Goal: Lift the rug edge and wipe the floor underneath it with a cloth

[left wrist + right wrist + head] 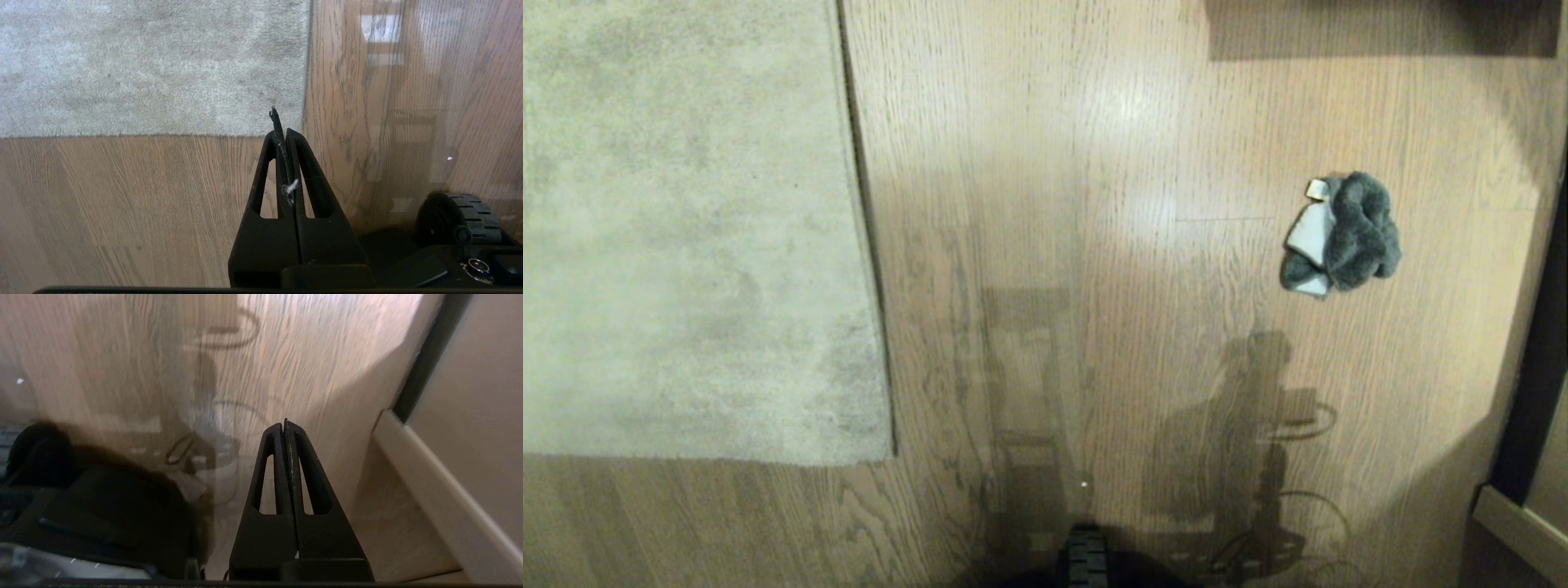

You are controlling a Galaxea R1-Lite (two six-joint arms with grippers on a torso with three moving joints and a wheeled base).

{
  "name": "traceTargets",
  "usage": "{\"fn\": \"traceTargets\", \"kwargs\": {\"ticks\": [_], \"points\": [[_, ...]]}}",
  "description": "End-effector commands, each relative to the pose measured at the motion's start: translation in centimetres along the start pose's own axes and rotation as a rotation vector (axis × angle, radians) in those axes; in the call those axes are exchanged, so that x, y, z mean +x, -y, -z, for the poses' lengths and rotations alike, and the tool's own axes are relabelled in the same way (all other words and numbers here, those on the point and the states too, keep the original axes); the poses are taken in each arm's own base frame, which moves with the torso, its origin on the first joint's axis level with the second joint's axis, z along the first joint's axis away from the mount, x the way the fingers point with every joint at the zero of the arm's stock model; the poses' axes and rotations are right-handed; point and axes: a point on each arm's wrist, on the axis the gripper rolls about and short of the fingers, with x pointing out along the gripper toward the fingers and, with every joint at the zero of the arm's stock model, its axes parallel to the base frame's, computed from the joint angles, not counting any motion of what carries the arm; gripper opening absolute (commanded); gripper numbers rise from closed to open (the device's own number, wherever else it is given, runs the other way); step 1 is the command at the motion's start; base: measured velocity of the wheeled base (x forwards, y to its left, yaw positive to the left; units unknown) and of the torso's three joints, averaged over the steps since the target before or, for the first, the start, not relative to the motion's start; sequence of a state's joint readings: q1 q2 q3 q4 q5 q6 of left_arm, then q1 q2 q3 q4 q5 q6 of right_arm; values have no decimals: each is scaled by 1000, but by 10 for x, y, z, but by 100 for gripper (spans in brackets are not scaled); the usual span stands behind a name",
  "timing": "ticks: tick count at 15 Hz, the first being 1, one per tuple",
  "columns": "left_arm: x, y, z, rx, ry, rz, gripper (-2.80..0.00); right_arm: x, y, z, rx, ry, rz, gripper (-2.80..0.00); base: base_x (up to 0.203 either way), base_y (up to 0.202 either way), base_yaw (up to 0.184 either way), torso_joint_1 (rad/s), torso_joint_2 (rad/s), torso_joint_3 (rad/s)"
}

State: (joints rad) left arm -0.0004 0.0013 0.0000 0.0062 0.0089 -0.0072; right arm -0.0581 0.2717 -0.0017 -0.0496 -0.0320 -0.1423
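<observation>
A pale grey-beige rug lies flat at the left of the head view, and its rug edge runs down to a corner near me. The wood-plank floor fills the rest. A crumpled cloth, dark grey-teal with a whitish side, lies on the planks at the right, far from the rug. Neither arm shows in the head view. In the left wrist view my left gripper is shut with nothing held, a bit of lint on it, above the floor just short of the rug edge. My right gripper is shut and empty over bare floor; the cloth is out of that view.
A pale baseboard or furniture edge with a dark gap stands at the near right; it also appears as a baseboard close beside my right gripper. My base's black wheel sits near the left gripper. A dark shadowed strip lies at the far right.
</observation>
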Motion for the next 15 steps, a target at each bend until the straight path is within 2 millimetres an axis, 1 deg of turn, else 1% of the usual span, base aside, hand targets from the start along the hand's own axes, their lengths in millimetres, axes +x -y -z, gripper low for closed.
{"fn": "traceTargets", "kwargs": {"ticks": [1, 5, 10, 15], "points": [[0, 0, 0, 0, 0, -1, -280, 0, -1, 0, 2, 8, -48, -280, 0, 0, 0, 0, 0, 0], [0, 0, 0, 0, 0, -1, -280, 0, -1, 0, 11, 5, -53, -280, 0, 0, 0, 0, 0, 0], [0, 0, 0, 0, 0, -1, -280, 0, -2, 4, 128, -35, -50, -280, 0, 0, 0, 0, 0, 0], [0, 0, 0, 0, 0, -1, -280, -1, -2, 4, 125, -20, -61, -280, 0, 0, 0, 0, 0, 0]]}}
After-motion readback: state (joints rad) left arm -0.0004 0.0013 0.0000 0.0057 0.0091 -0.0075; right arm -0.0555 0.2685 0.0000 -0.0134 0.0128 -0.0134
